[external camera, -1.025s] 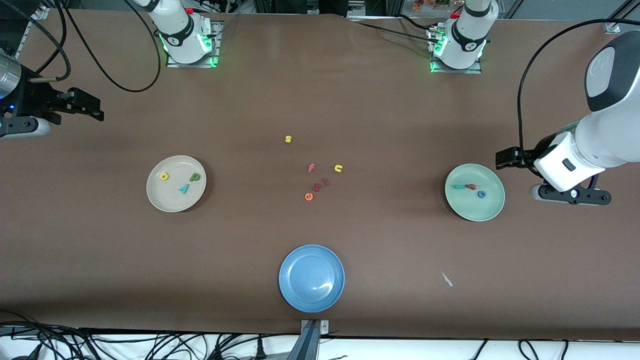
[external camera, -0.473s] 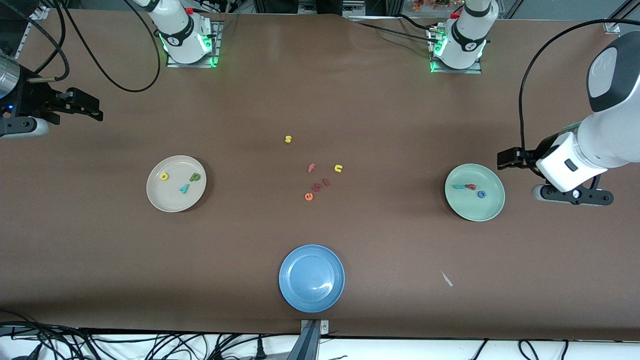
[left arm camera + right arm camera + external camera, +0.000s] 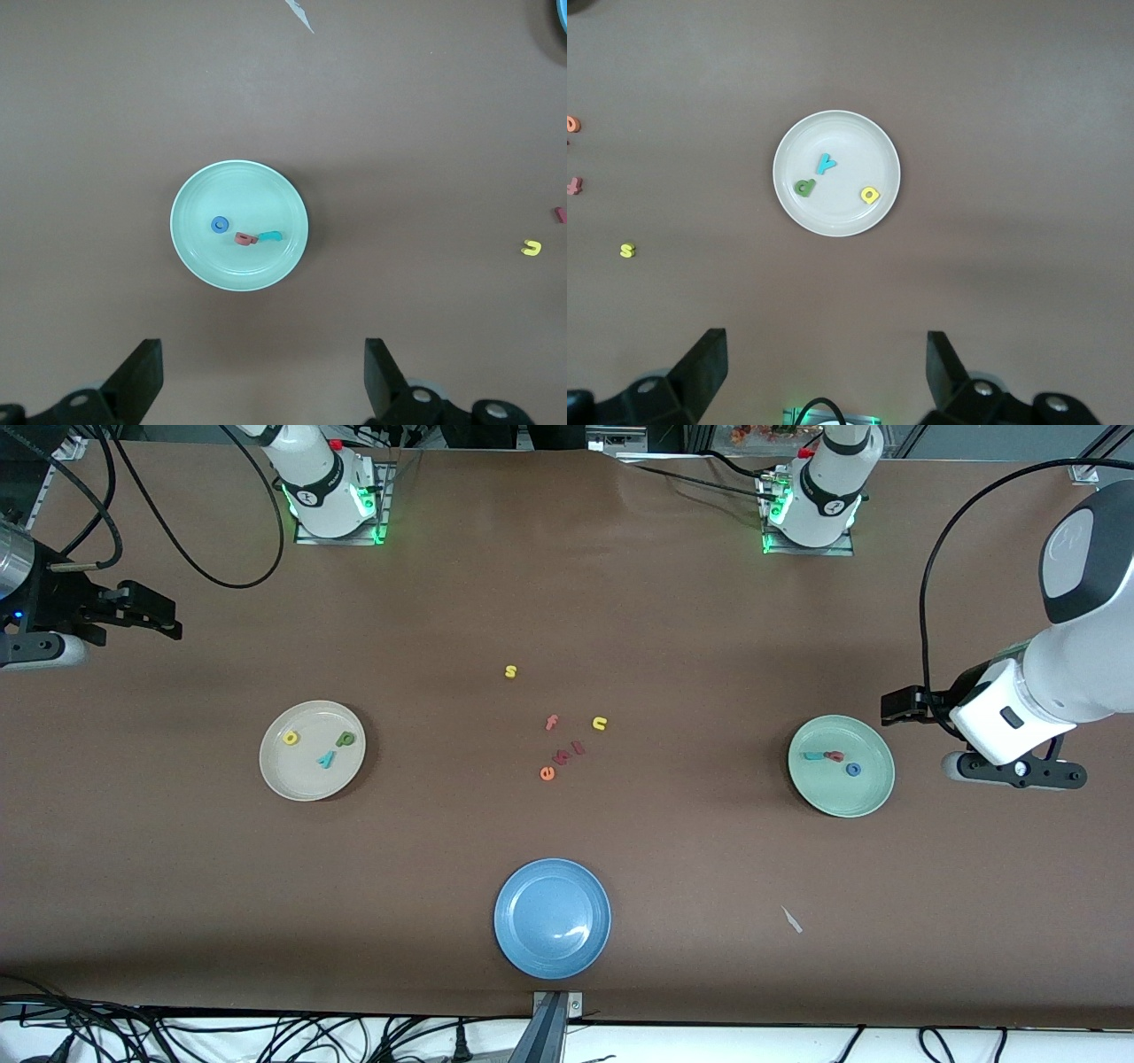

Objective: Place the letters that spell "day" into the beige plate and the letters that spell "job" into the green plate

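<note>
Our wrist views show the left claw (image 3: 257, 381) and right claw (image 3: 824, 376) spread wide, empty, above the surface (image 3: 709, 646).

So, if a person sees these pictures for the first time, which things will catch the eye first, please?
Probably the three round plates on the brown table: the beige plate toward the right arm's end holds three small letters, the green plate toward the left arm's end holds three more. The blue plate, nearest the front camera, holds none. Loose letters lie between them.
</note>
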`<state>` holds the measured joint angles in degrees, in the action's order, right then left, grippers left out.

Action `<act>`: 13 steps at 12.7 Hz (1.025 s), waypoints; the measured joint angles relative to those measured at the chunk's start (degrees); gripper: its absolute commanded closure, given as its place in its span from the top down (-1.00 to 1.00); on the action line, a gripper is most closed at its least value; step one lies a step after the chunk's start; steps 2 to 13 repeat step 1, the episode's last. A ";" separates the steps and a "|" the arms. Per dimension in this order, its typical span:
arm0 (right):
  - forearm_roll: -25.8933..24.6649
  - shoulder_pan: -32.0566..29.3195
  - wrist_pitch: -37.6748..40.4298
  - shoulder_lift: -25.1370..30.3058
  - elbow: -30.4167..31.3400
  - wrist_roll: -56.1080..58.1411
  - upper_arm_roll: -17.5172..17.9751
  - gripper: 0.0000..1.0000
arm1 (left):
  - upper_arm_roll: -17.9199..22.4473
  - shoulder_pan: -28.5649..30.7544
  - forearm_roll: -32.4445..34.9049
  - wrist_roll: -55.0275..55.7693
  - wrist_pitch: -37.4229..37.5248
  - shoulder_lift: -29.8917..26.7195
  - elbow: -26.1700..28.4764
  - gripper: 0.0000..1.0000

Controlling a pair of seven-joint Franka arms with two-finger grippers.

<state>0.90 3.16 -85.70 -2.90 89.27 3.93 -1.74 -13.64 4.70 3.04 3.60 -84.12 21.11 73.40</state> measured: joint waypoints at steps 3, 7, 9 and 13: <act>0.00 0.00 0.00 0.00 0.00 0.06 -0.01 0.99 | 0.02 0.00 0.00 0.00 0.00 0.00 -0.04 1.00; 0.00 0.00 0.00 0.00 0.00 0.06 -0.01 0.99 | 0.02 0.00 0.00 0.00 0.00 0.00 -0.04 1.00; 0.00 0.00 0.00 0.00 0.00 0.06 -0.01 0.99 | 0.02 0.00 0.00 0.00 0.00 0.00 -0.04 1.00; 0.00 0.00 0.00 0.00 0.00 0.06 -0.01 0.99 | 0.02 0.00 0.00 0.00 0.00 0.00 -0.04 1.00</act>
